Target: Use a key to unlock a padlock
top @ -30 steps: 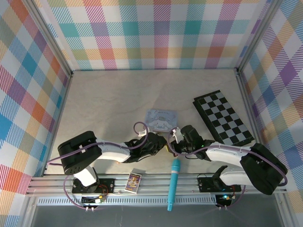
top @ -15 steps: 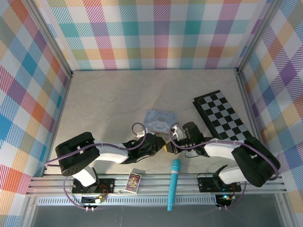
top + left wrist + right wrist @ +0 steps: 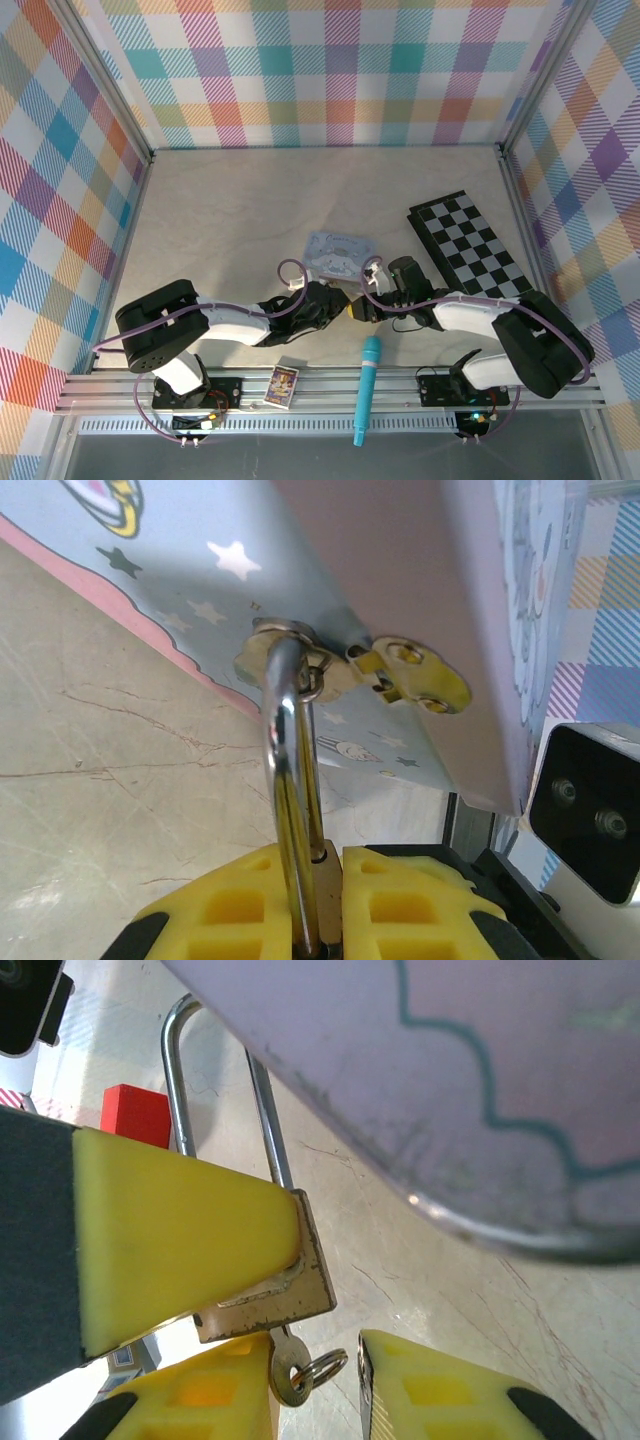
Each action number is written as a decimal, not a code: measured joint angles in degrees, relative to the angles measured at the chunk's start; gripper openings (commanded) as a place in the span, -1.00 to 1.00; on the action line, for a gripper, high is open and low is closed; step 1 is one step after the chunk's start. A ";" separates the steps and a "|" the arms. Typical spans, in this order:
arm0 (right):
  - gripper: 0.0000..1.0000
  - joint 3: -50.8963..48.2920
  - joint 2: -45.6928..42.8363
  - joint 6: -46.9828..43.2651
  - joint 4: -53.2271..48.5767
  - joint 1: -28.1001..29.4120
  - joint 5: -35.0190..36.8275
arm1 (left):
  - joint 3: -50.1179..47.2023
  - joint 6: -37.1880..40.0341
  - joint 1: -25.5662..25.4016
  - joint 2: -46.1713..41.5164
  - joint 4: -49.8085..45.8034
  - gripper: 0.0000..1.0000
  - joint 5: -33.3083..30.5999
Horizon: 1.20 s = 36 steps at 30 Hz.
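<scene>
Left pincer (image 3: 323, 875) was kept clamped on the padlock (image 3: 290, 1295); right pincer (image 3: 315, 1385), held apart, had been brought around the inserted key (image 3: 288, 1375), so only turning was judged left.

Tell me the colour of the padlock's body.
Brass-gold padlock body, silver shackle; clearest in the right wrist view.

This is a robot laboratory test cell. The table (image 3: 230, 220) is closed at its back, left and right by plaid-printed walls (image 3: 330, 70). An aluminium rail (image 3: 330, 403) runs along the table's near edge and carries the bolted arm bases (image 3: 185, 385).
</scene>
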 measured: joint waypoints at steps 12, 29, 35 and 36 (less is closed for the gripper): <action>-0.47 -0.13 -2.97 0.92 -2.47 -0.42 1.38 | 0.00 -0.44 0.00 0.00 0.37 -1.00 -0.37; -0.12 -0.68 -4.68 2.23 -5.49 -3.15 8.46 | -0.20 -0.22 0.00 0.00 -2.32 -1.00 -1.20; 0.14 -1.09 -6.27 3.63 -5.90 -3.34 10.49 | -0.17 0.17 0.00 0.00 -2.99 -1.00 -1.20; 0.21 -1.09 -6.49 4.04 -5.79 -3.34 10.64 | -0.15 0.55 0.00 0.00 -3.39 -1.00 -1.20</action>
